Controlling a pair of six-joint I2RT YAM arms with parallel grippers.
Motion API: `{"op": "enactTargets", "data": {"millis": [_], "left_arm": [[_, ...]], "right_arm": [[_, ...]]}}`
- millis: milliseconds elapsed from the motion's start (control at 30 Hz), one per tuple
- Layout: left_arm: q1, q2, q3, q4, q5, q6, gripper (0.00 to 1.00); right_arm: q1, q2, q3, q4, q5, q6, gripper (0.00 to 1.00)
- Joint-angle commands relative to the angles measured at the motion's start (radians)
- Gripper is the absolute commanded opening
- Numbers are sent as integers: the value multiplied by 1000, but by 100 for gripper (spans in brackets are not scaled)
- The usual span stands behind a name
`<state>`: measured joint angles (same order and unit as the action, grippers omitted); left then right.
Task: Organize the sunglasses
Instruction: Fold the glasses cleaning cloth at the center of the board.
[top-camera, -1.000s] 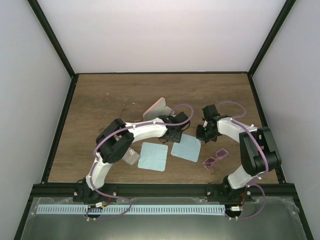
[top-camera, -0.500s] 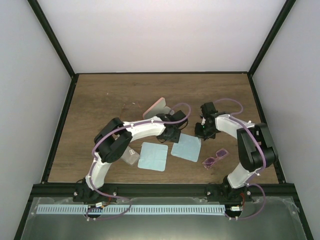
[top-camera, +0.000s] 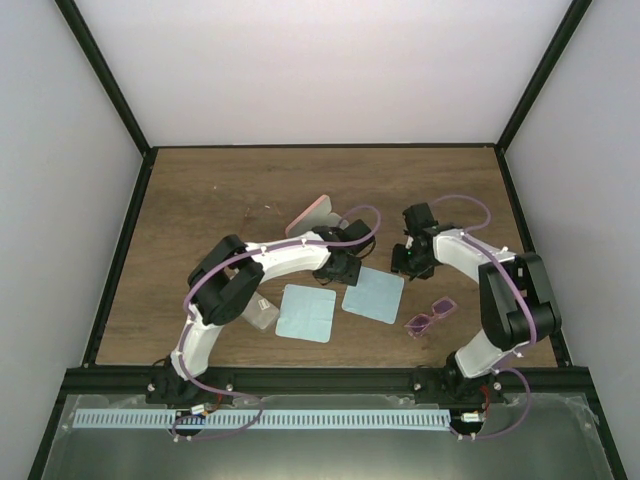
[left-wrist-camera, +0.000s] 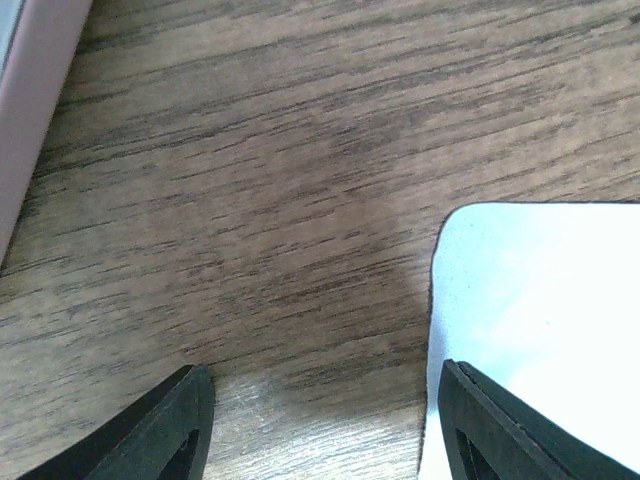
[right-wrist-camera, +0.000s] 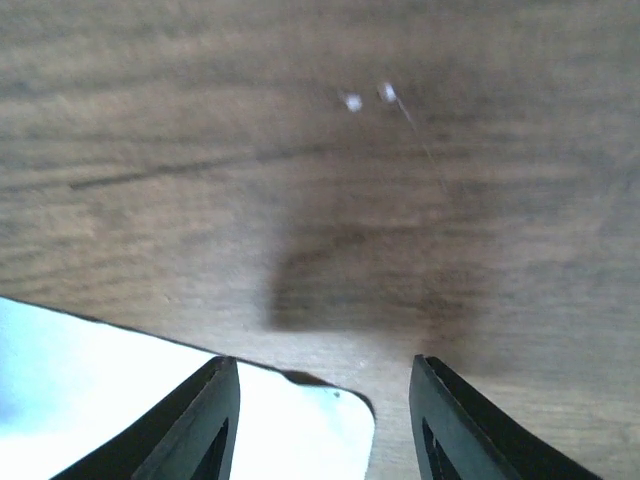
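- The purple sunglasses (top-camera: 431, 318) lie loose on the table (top-camera: 200, 190), near the right arm's base and just right of the two blue cloths. They are not in a case, and nothing touches them.
- The orange sunglasses (top-camera: 258, 212) show only as a faint thin shape on the wood just left of the pink case (top-camera: 312, 213). They also look to be lying in the open, though they are too small to make out clearly.
- The pink case sits at the far side of the group. A pale grey case (top-camera: 262, 315) lies beside the left arm's elbow. Whether either one is open cannot be told from above.
- The left cloth (top-camera: 306, 313) and the right cloth (top-camera: 373, 295) lie flat side by side, with nothing on them.
- The left gripper (left-wrist-camera: 322, 368) hangs low over bare wood between the pink case and the right cloth. Its jaws are spread and hold nothing.
- The right gripper (right-wrist-camera: 322, 360) sits just past the far right corner of the right cloth. Its jaws are also apart and empty.
- Judged from this, the task is at an early point: neither pair is put away, so both have yet to be picked up and placed.
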<state>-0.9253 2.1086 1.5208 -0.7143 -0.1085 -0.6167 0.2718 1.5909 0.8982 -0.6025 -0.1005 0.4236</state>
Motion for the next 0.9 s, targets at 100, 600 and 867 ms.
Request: {"op": "enactTargets", "data": {"millis": [100, 600, 867], "left_arm": [[2, 22, 38, -42, 24, 28, 63], [2, 27, 6, -29, 30, 31, 63], [4, 25, -6, -31, 23, 33, 63]], "right_arm": [[15, -33, -79, -3, 5, 7, 43], [74, 19, -81, -25, 74, 2, 33], [95, 50, -82, -18, 85, 5, 26]]}}
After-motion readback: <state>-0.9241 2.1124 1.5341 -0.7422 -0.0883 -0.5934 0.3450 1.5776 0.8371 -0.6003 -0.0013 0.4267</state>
